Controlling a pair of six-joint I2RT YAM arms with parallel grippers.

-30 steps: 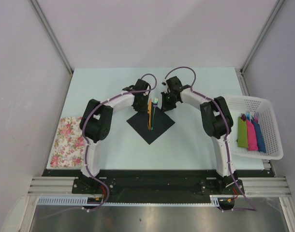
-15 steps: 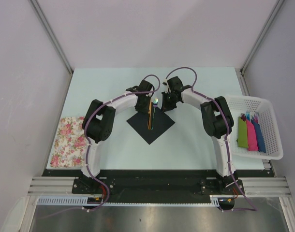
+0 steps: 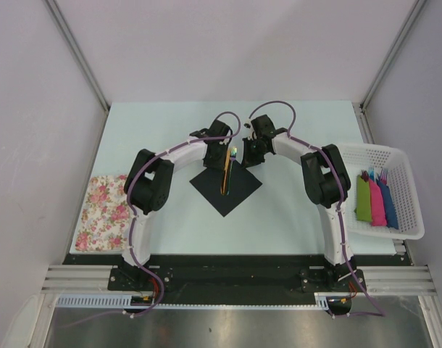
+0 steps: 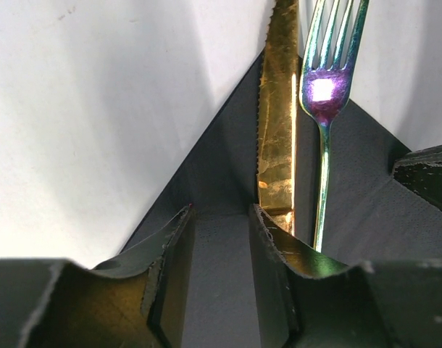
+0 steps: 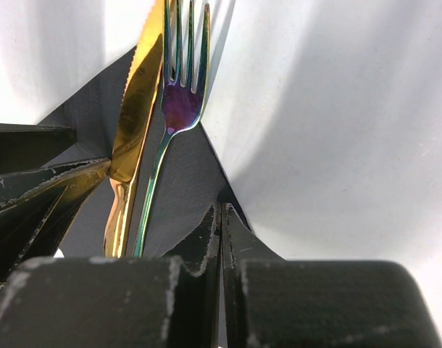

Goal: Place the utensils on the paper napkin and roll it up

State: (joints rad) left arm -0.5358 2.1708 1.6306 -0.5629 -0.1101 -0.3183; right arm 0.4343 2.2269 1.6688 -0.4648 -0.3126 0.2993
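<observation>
Black, thin and square, the paper napkin (image 3: 232,194) lies as a diamond on the pale tabletop (image 3: 293,210), its near corner bare. On the napkin, running from its middle out past its far corner, lie the utensils (image 3: 226,170): a gold serrated knife (image 4: 277,130) and, just right of it, a slim iridescent fork (image 4: 324,94). At the napkin's far-left edge the left pincer (image 4: 221,214) stands apart over bare paper, holding nothing. At the far-right edge the right pincer (image 5: 221,217) is pressed together; whether it nips the paper I cannot tell. The roll may start crooked: a tug at one edge could drag the light sheet and slide the cutlery off.
</observation>
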